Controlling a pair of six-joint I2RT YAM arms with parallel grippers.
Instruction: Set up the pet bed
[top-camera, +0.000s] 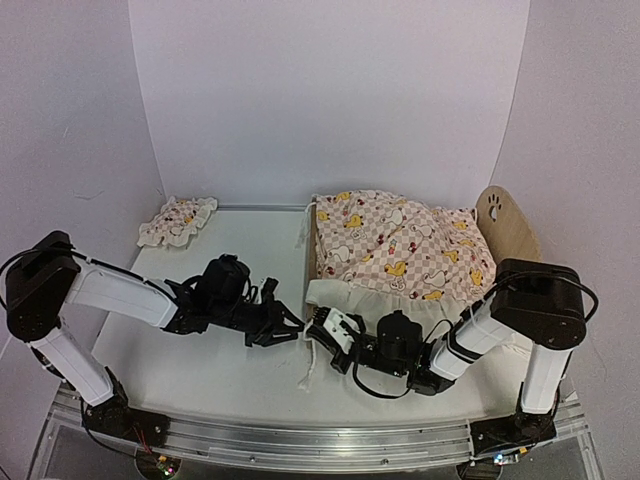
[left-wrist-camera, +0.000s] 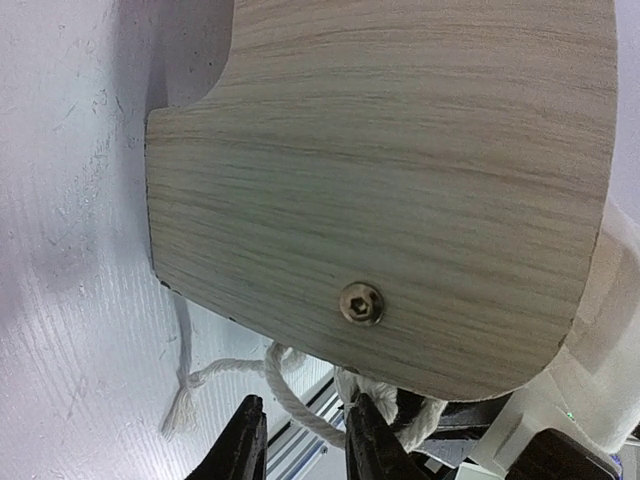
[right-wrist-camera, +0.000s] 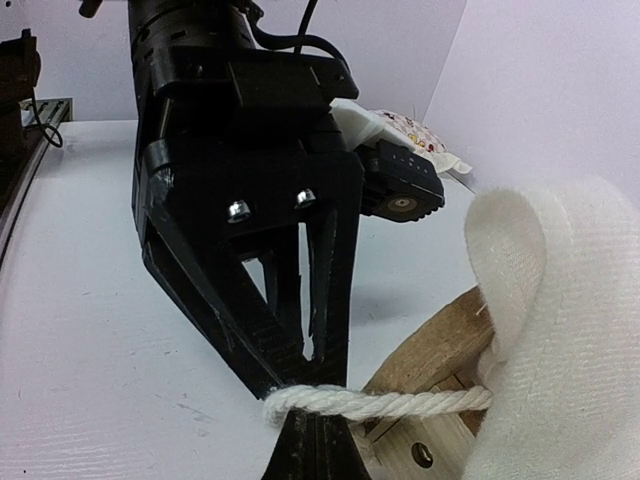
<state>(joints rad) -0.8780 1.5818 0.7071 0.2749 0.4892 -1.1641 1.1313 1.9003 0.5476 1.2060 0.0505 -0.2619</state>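
Rope (left-wrist-camera: 285, 390) by pet bed (left-wrist-camera: 380, 150) sits just beyond parted left claw (left-wrist-camera: 305, 405); right claw (top-camera: 318, 325), cannot tell.

Light plywood pet bed (left-wrist-camera: 380, 190), upright, right of centre, paw-cutout headboard (top-camera: 503, 222) at its far right end.

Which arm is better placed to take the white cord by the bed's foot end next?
Likely left: the left gripper has the white twisted cord just beyond its fingers, beside the light plywood pet bed frame. The right gripper's hold is unclear.
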